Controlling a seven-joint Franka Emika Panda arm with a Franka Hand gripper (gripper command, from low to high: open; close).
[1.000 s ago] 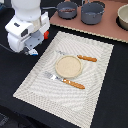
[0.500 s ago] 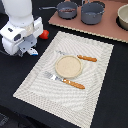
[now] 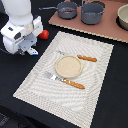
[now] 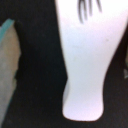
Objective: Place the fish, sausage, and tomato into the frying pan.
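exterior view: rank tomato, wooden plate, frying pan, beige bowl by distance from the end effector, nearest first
The end effector is at the exterior view's left, its tips visible below the wrist.
1. tomato - right beside the arm, on the dark table.
2. wooden plate - middle of the placemat.
3. frying pan - back, on the brown board.
4. beige bowl - far back right corner.
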